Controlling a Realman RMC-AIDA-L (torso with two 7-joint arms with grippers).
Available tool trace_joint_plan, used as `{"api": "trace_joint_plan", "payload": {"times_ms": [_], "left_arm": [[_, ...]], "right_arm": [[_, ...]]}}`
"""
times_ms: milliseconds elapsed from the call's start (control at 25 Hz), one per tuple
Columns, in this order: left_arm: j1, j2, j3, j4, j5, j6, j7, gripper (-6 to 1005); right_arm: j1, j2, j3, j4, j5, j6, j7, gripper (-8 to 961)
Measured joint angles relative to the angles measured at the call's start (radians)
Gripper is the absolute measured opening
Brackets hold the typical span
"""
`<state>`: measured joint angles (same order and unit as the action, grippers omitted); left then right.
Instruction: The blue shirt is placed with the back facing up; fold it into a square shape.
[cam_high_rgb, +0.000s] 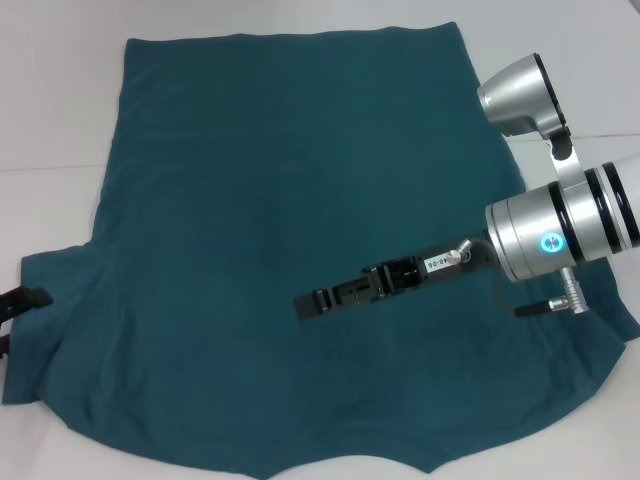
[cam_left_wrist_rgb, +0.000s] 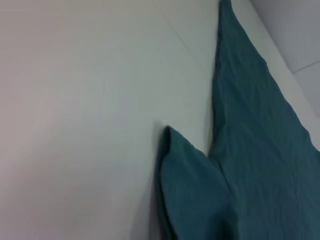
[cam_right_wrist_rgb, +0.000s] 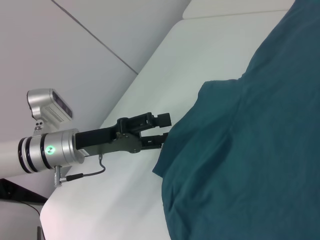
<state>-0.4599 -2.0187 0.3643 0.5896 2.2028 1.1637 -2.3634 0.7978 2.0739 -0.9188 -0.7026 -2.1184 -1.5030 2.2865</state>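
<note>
The blue shirt (cam_high_rgb: 270, 230) lies spread flat on the white table (cam_high_rgb: 60, 100), plain side up, with no letters showing. Its hem is at the far side and its sleeves are near me. My right gripper (cam_high_rgb: 305, 301) hovers over the middle of the shirt, pointing left. My left gripper (cam_high_rgb: 22, 308) is at the table's left, right at the edge of the left sleeve (cam_high_rgb: 60, 320). In the right wrist view the left gripper (cam_right_wrist_rgb: 161, 131) is open, its fingers (cam_right_wrist_rgb: 161, 119) spread at the sleeve edge (cam_right_wrist_rgb: 200, 125). The left wrist view shows the sleeve (cam_left_wrist_rgb: 192, 190) and the shirt's side (cam_left_wrist_rgb: 260, 140).
The white table surface surrounds the shirt, with a seam line at the far left (cam_high_rgb: 40, 168). A grey wall (cam_right_wrist_rgb: 100, 30) stands beyond the table in the right wrist view. The right arm's silver wrist (cam_high_rgb: 555, 235) hangs over the shirt's right side.
</note>
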Motion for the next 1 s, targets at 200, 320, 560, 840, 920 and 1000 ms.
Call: {"api": "trace_joint_plan", "payload": {"times_ms": [200, 320, 560, 840, 920, 1000], "left_arm": [[-0.010, 0.005, 0.004, -0.014, 0.000, 0.012, -0.003, 905], [-0.012, 0.006, 0.003, -0.015, 0.000, 0.012, -0.009, 905], [-0.013, 0.009, 0.006, -0.005, 0.011, 0.010, -0.030, 797], [-0.016, 0.009, 0.005, -0.002, 0.027, 0.007, -0.038, 515], [-0.018, 0.009, 0.005, -0.001, 0.038, 0.005, -0.038, 435], [-0.021, 0.009, 0.005, 0.000, 0.049, 0.004, -0.038, 356]], "right_arm": [[-0.005, 0.000, 0.000, 0.000, 0.000, 0.001, -0.003, 904], [-0.007, -0.001, 0.000, 0.000, 0.000, 0.002, -0.004, 904], [-0.008, -0.002, 0.005, 0.000, 0.000, 0.001, -0.004, 903], [-0.005, -0.002, 0.014, -0.003, 0.000, 0.001, -0.007, 902], [-0.005, -0.002, 0.014, -0.003, 0.000, 0.001, -0.007, 902], [-0.004, -0.002, 0.014, -0.004, 0.000, 0.001, -0.007, 902]]}}
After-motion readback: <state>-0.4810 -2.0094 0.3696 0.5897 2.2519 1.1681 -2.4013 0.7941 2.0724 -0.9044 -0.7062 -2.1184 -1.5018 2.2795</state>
